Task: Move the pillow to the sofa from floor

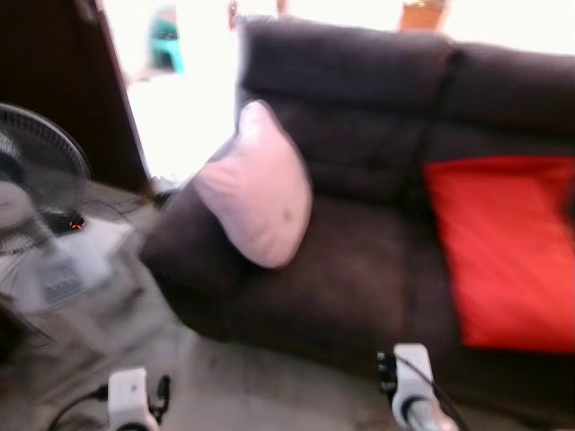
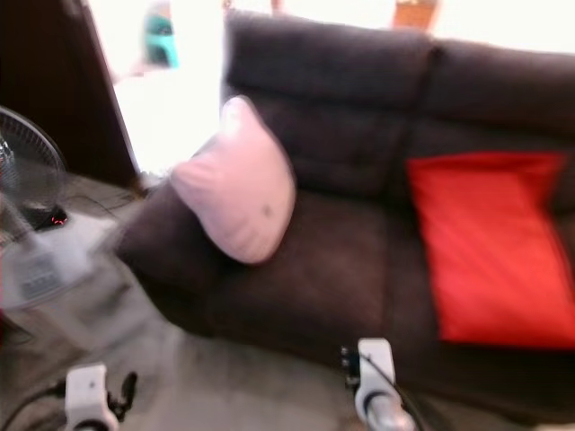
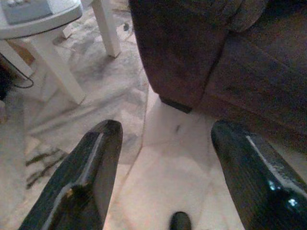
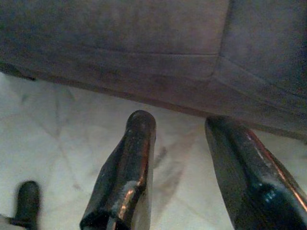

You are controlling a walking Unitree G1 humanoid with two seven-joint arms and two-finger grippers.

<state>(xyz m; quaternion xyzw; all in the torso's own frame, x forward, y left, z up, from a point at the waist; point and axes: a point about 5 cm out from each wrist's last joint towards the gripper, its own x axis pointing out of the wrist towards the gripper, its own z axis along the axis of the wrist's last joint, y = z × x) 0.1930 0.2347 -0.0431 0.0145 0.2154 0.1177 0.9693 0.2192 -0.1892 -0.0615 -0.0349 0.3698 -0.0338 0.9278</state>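
The pink pillow (image 1: 256,184) is already up on the sofa (image 1: 359,269), propped at a tilt against the left arm and backrest, one corner pointing up. So judging by how things lie, the job looks basically done; nothing pillow-like is left on the floor (image 3: 168,163) in these shots. There's also a red cushion (image 1: 508,247) on the right seat, well apart from the pink one.

The head views are blurry, so fine detail is a bit of a guess. Both arms hang low near the front of the sofa. The left gripper (image 3: 168,182) has its fingers spread wide with nothing between them, just pale marble floor and the sofa's left corner beyond. The right gripper (image 4: 184,177) is the same deal: fingers apart, empty, pointing at the floor along the sofa's front edge.

Off to the left there's a fan (image 1: 36,180) and a small white table (image 3: 43,28) beside the sofa, worth staying clear of if the robot turns.

On handling: the pillow looks soft, light and squishy, so it should give under a pinch instead of slipping. If it needs nudging, the best hold is probably a corner or a bunched edge, since the plump middle is too fat for those fingers. It leans a bit, so a bump might tip it onto the seat, which is no big deal.
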